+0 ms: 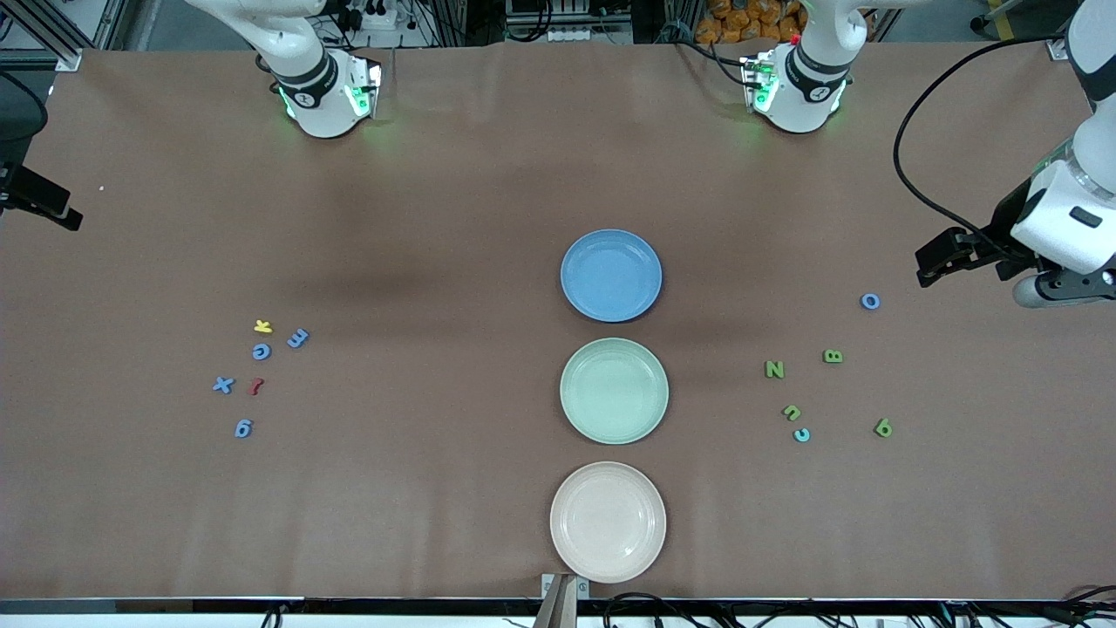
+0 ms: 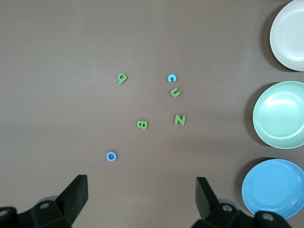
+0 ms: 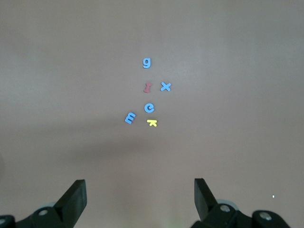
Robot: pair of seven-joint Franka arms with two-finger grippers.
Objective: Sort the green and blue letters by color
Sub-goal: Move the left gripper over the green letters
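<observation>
Three plates stand in a row down the middle of the table: a blue plate [image 1: 611,275] farthest from the front camera, a green plate [image 1: 614,390] next, and a cream plate [image 1: 608,522] nearest.

Toward the right arm's end lies a cluster of blue letters [image 1: 261,351], reading E, M, X and 9 or g, with a yellow letter [image 1: 262,327] K and a red piece [image 1: 255,385] among them. Toward the left arm's end lie the green letters [image 1: 774,369], N, B, U and a 9-like shape, plus a light blue C [image 1: 801,434] just beside the U and a blue O [image 1: 870,301] farther from the camera.

All lie flat, turned at mixed angles.

The left gripper [image 2: 141,192] hangs above the table near the O, fingers spread, holding nothing. The right gripper [image 3: 140,197] hangs above bare table near the blue cluster, fingers likewise spread and empty.
</observation>
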